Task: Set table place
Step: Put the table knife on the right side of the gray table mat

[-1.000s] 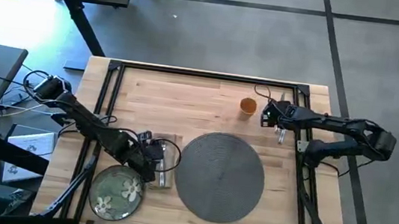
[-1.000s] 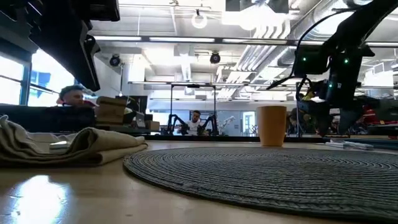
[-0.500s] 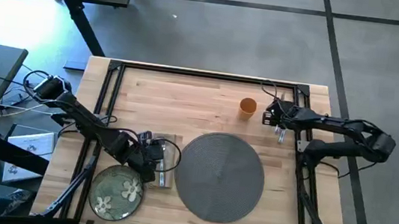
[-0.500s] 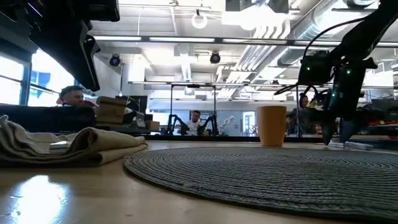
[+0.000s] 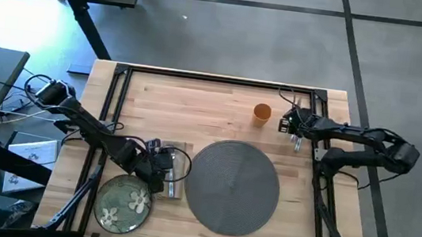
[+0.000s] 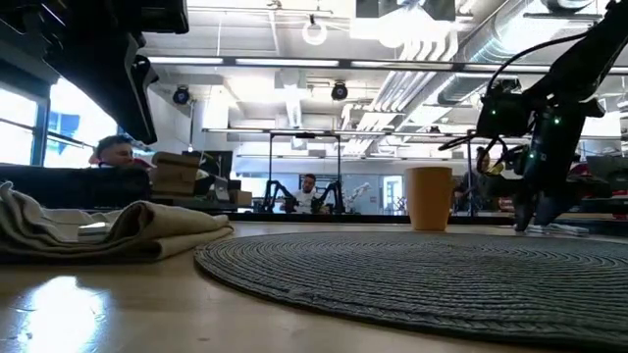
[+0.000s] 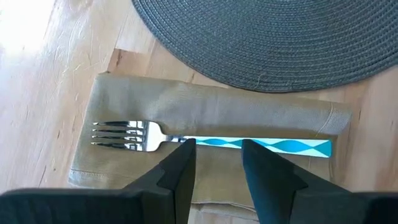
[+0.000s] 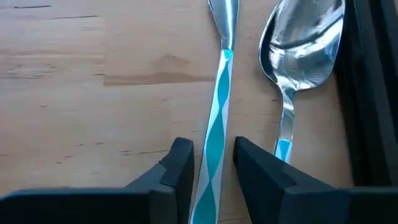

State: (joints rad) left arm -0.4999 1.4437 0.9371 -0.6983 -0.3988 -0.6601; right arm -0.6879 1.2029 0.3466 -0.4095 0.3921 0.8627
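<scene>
Pincer status, right arm: I see the right pincer [image 8: 206, 163] lowered over the counter [image 5: 196, 105] near its right rail, just beside the orange cup [image 5: 262, 112]. Its fingers [image 8: 177, 165] stand slightly apart and straddle the blue-and-white handle of a knife [image 8: 219, 106]; I cannot tell whether they touch it. A spoon [image 8: 297, 56] lies just beside the knife.

The left pincer [image 7: 217, 163] hovers over the tan napkin [image 7: 211, 112], fingers parted along the handle of the fork [image 7: 186, 142] lying on it, nothing grasped.

I see the dark-grey placemat [image 5: 233, 186] centred on the counter, bare, with the green flowered plate [image 5: 123, 203] well to its left.
</scene>
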